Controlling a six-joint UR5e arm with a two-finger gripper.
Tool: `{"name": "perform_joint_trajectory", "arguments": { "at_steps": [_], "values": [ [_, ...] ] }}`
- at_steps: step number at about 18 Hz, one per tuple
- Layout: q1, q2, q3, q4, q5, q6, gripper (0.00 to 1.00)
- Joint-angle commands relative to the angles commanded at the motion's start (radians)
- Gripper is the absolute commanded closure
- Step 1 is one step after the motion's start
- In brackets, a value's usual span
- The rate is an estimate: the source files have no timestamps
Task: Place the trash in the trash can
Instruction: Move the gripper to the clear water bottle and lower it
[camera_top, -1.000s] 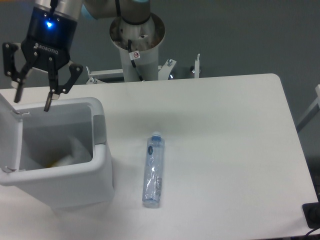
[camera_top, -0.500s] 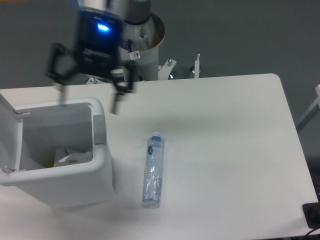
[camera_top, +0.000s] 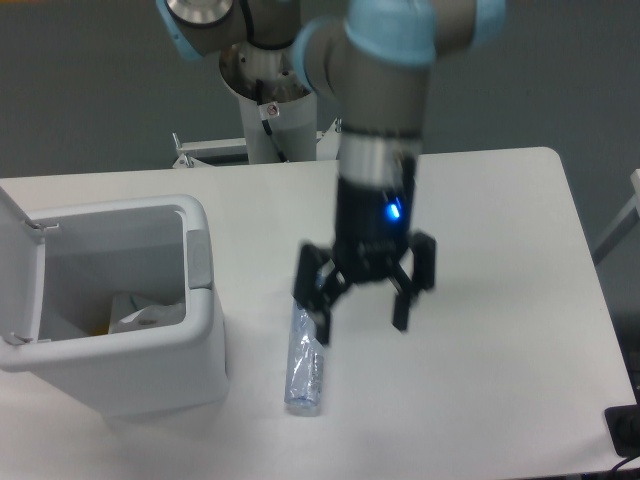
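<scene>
A white table (camera_top: 480, 220) against a grey wall carries everything; off to my pincer's right stands the white trash can (camera_top: 150, 370), lid up, a crumpled white packet (camera_top: 140, 312) lying inside it. My pincer (camera_top: 360, 320) hangs released, fingers spread wide, still high above the clear bottle (camera_top: 305, 370), which lies flat on the table below and slightly right of me. Crushed plastic like this should be light, springy and slick, so I judge a grip across its middle safest.
</scene>
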Motion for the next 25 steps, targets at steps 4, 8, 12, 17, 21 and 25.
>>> {"name": "perform_joint_trajectory", "arguments": {
  "at_steps": [4, 8, 12, 17, 21, 25],
  "values": [
    [-0.017, -0.029, -0.087, -0.008, 0.018, 0.111, 0.0],
    [-0.047, -0.072, -0.118, -0.002, 0.029, 0.162, 0.0],
    [-0.1, -0.121, -0.137, 0.006, 0.043, 0.175, 0.0],
    [-0.129, -0.155, -0.149, 0.029, 0.09, 0.181, 0.0],
    [-0.138, -0.172, -0.155, 0.032, 0.129, 0.2, 0.0],
    [-0.138, -0.186, -0.169, 0.034, 0.167, 0.252, 0.0]
  ]
}}
